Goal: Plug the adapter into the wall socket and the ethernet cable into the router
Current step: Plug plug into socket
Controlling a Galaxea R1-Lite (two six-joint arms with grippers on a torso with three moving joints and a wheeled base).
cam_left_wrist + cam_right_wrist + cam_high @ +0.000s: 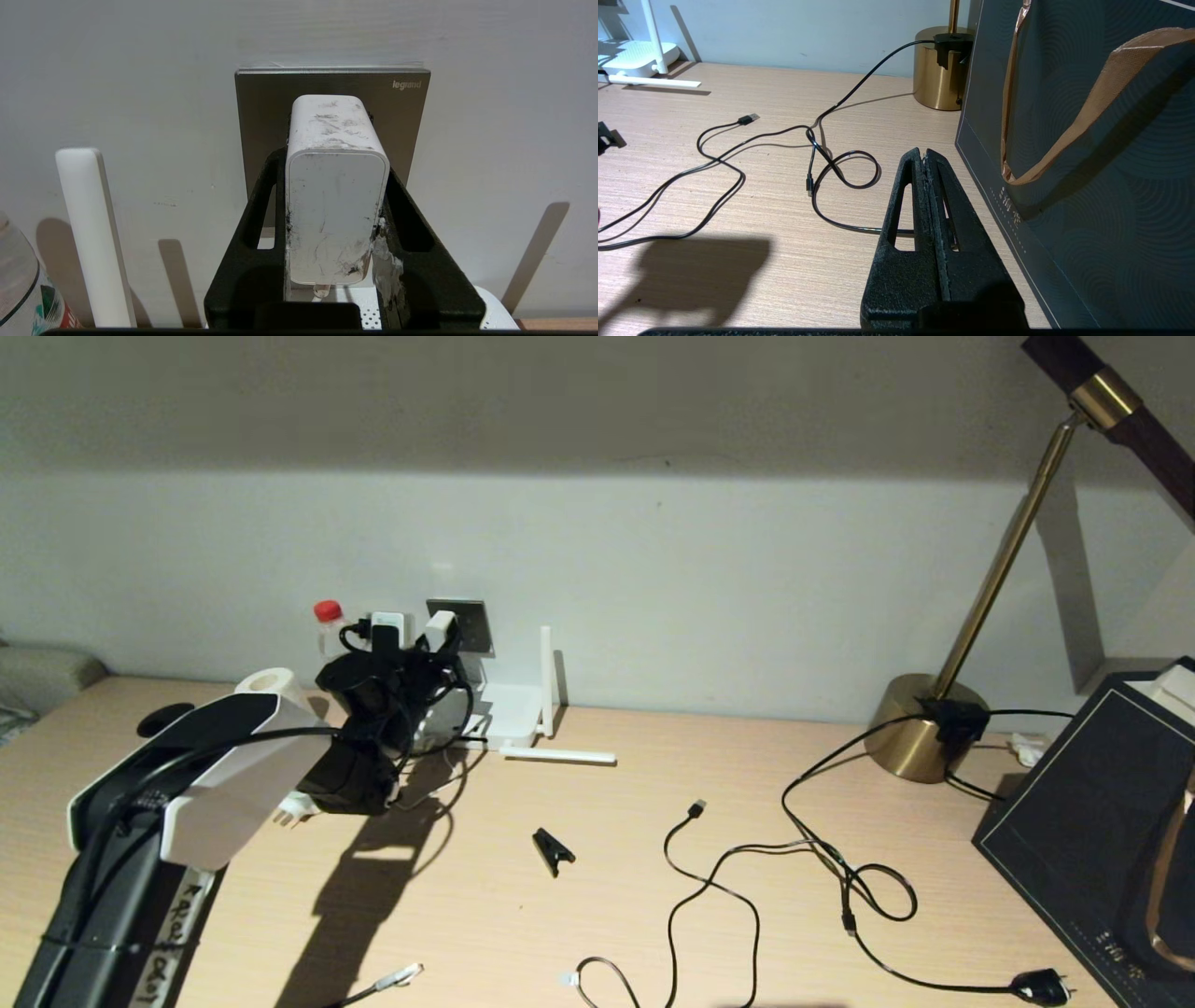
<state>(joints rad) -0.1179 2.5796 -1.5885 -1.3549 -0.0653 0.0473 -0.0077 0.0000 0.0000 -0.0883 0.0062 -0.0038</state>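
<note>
The wooden surface (pixel 653 896) runs back to a pale wall (pixel 709 579); at its right edge stands a dark gift bag (pixel 1087 186) with tan handles, and beside that a brass desk lamp (pixel 920 728) on a round base; the left arm (pixel 177 793) reaches from the near left corner toward the wall, its black wrist covering part of the router (pixel 513 714), a flat white box lying against the wall with one antenna upright and another lying flat on the surface; a clear bottle with a red cap (pixel 328 621) stands just left of the arm's wrist; the wall socket (pixel 402 121), a dark grey faceplate, sits on the wall just above the router; the left hand (pixel 334 205) is clenched on the adapter (pixel 334 200), whose scuffed white body lies between the two black fingers with its far end up against the faceplate, though whether the prongs are seated cannot be told; the right hand (pixel 927 156) hovers well above the surface just beside the gift bag, its fingers pressed together on nothing; thin black cables (pixel 738 158) loop across the middle of the surface, one ending in a USB plug (pixel 696 809); the ethernet cable (pixel 392 980) shows only its pale connector end at the near edge, well apart from the router; a small black clip (pixel 553 849) lies alone near the centre.
</note>
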